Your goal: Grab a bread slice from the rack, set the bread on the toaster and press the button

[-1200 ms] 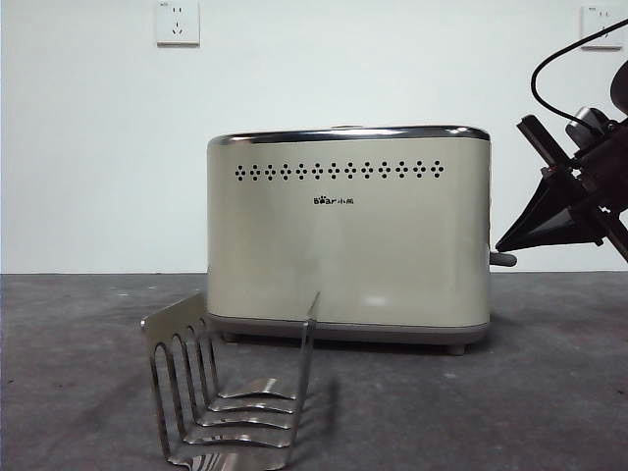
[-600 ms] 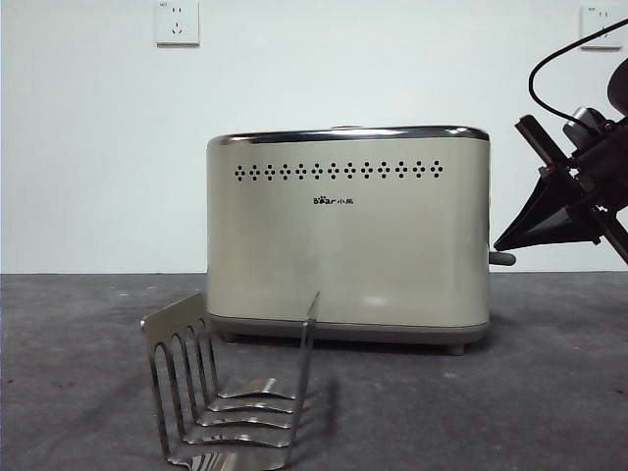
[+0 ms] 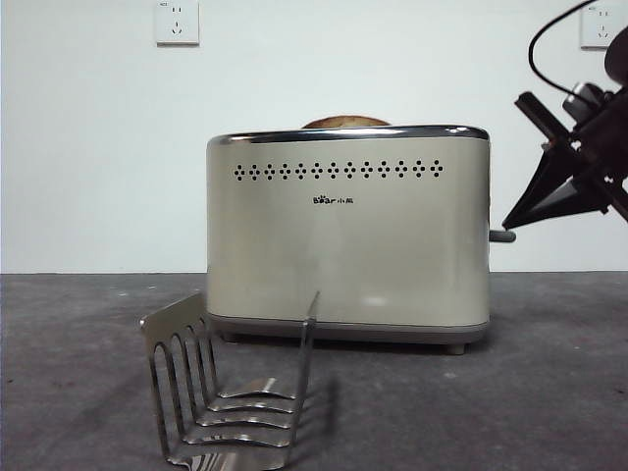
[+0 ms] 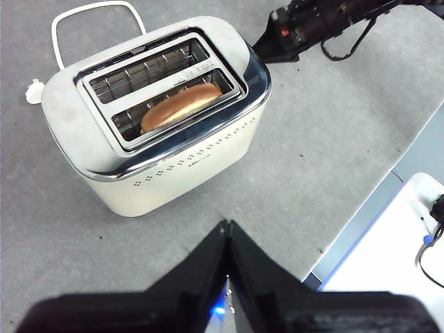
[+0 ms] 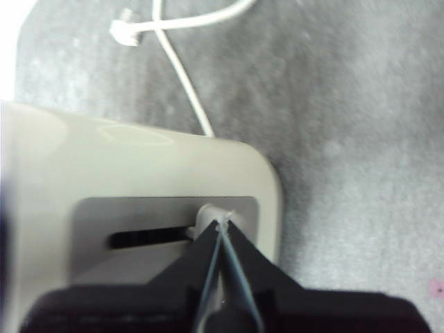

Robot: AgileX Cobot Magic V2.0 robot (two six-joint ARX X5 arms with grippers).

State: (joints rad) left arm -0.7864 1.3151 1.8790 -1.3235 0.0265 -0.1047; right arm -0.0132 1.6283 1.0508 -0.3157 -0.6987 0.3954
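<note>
At the toaster's (image 3: pixel 348 231) narrow side, the right gripper (image 5: pixel 220 223), jaws closed to a point, touches the grey button (image 3: pixel 502 235). The slice of bread (image 3: pixel 344 122) now peeks above the chrome rim, where moments earlier it sat hidden, suggesting the lever rose. The left gripper (image 4: pixel 227 226) waits, jaws closed. "Bear" marks the toaster's face.
</note>
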